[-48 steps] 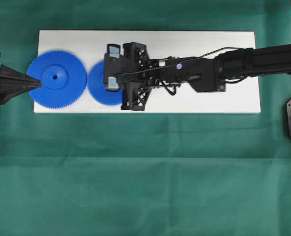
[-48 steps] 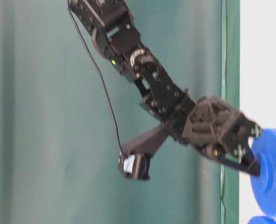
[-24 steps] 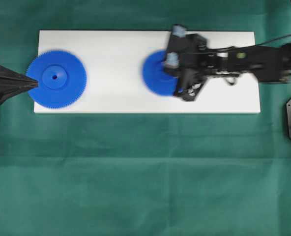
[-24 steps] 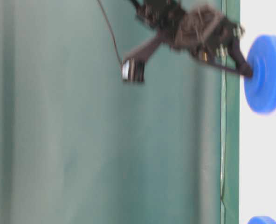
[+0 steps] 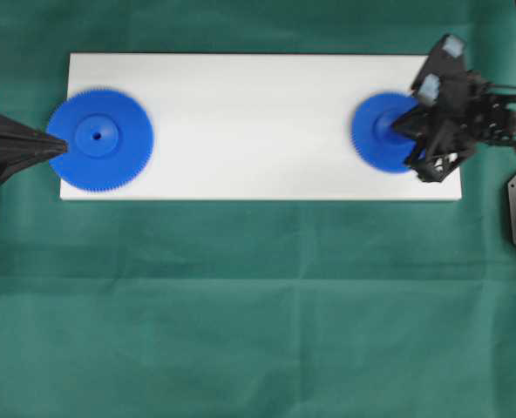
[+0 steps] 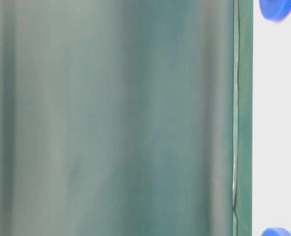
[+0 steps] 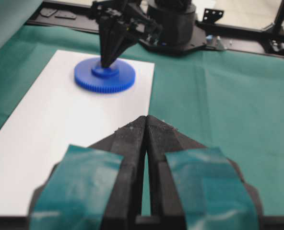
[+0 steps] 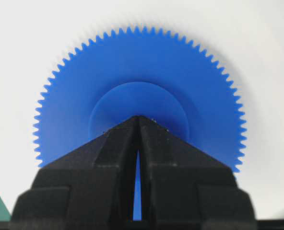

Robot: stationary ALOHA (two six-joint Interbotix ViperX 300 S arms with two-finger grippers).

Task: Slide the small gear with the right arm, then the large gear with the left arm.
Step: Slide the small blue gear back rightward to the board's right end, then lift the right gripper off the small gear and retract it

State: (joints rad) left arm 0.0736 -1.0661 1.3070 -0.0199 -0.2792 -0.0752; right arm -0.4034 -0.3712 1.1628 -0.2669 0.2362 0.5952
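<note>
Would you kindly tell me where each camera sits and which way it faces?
Overhead: above, looking down at the white board, both gears and both grippers.
Table-level: beside the table, turned on its side; blue gear edges and green backdrop.
Left wrist: behind the shut left gripper, facing along the board to the small gear.
Right wrist: behind the shut right gripper, tips on the small gear's hub.
Both wrist views share the small gear.

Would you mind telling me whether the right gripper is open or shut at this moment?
Shut: in the right wrist view the right gripper's fingertips meet at a point on the small gear's hub.
</note>
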